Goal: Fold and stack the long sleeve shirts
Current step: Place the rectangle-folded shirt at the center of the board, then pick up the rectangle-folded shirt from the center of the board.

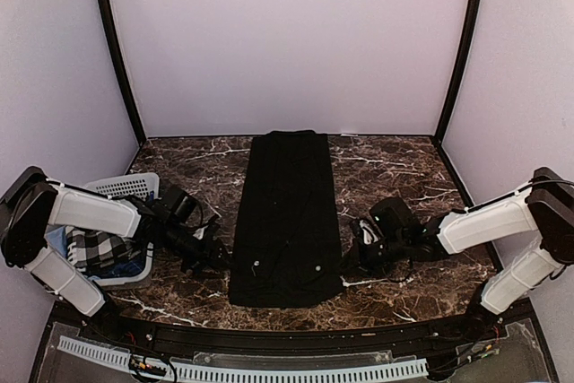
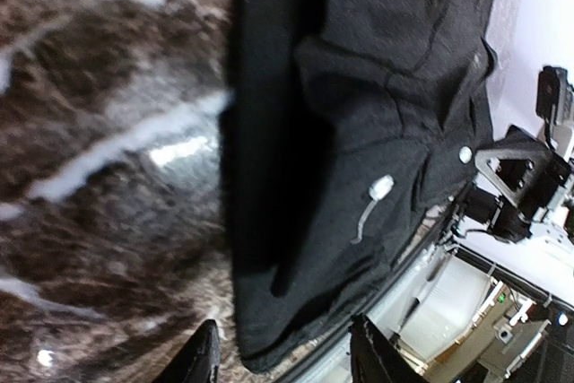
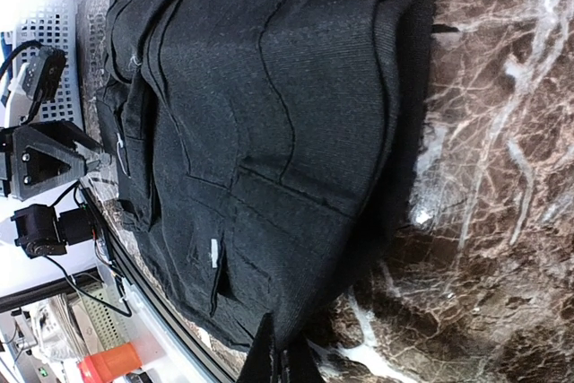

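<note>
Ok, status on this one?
Left tool open by black shirt. Right tool shut at its edge. Shirt folded into long strip, flat on table. Nothing blocking.

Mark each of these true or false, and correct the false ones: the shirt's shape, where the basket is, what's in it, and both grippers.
1. The shirt lies as a long narrow strip on the table. True.
2. The basket stands right of the shirt. False: it is at the table's left edge.
3. The right gripper is shut. True.
4. The left gripper is clamped on the shirt. False: its jaws stand open.
5. The basket is empty. False: a checked cloth lies in it.
</note>
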`<action>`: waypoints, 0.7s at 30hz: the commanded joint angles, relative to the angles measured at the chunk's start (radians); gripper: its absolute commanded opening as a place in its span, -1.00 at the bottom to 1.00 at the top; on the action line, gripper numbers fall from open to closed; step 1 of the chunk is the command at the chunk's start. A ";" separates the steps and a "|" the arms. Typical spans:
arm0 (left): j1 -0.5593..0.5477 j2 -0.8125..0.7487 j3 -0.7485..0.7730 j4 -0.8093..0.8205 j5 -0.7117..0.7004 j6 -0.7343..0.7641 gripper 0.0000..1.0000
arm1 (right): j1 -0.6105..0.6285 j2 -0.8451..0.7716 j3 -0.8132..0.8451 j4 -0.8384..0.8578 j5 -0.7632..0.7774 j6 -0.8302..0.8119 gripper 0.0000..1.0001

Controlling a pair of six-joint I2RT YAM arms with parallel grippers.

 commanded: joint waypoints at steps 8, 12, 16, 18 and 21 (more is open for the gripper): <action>-0.043 0.087 0.054 -0.044 -0.147 0.039 -0.14 | 0.022 0.003 -0.002 0.012 0.027 0.000 -1.00; -0.071 0.104 0.055 -0.044 -0.158 0.020 -0.31 | 0.023 0.007 0.005 0.018 0.026 -0.002 -1.00; -0.087 0.095 0.048 -0.053 -0.140 0.004 -0.49 | 0.024 0.004 0.017 0.016 0.026 -0.007 -1.00; -0.089 0.080 0.045 -0.052 -0.120 -0.002 -0.58 | 0.024 0.000 0.027 0.013 0.025 -0.012 -1.00; -0.089 0.063 0.055 -0.048 -0.067 -0.011 -0.80 | 0.024 -0.007 0.045 0.004 0.022 -0.019 -1.00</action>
